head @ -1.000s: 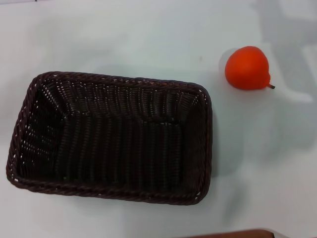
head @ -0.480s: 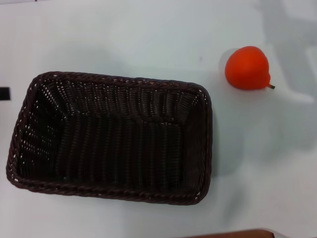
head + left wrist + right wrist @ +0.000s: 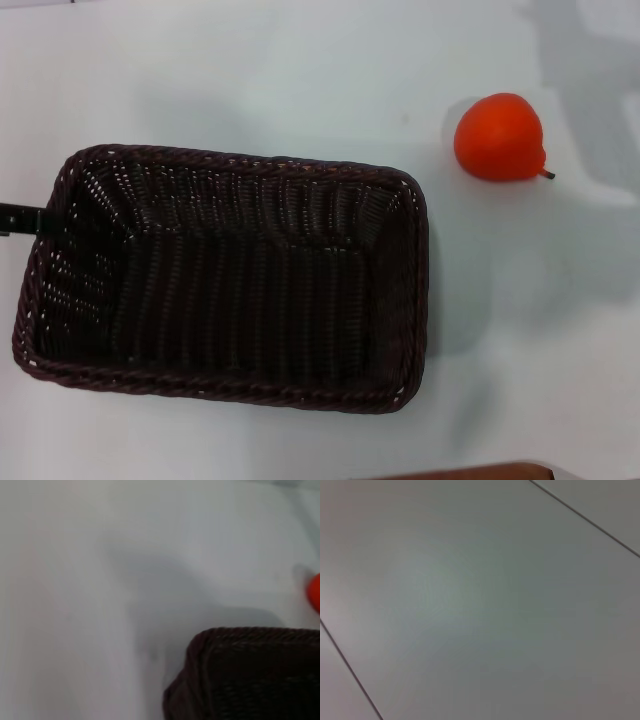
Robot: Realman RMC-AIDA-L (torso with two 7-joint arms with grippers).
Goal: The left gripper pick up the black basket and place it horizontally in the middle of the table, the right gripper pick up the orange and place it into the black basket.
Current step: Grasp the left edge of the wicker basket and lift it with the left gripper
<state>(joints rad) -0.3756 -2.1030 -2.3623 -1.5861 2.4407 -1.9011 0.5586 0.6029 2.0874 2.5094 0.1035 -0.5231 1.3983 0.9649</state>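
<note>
While my left gripper (image 3: pixel 20 219) shows only as a black sliver at the black basket (image 3: pixel 225 280)'s left rim, I cannot tell how its fingers stand. Well right of and beyond the basket, the orange (image 3: pixel 499 137) sits on the table (image 3: pixel 300 80). My left wrist view catches a basket corner (image 3: pixel 250 675) and an edge of orange (image 3: pixel 315 592); my right wrist view shows only pale surface.

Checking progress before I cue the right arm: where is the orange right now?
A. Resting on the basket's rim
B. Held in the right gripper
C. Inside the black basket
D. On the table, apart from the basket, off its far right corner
D: the orange sits on the white table, clear of the black basket, which holds nothing; no gripper is near it.
</note>
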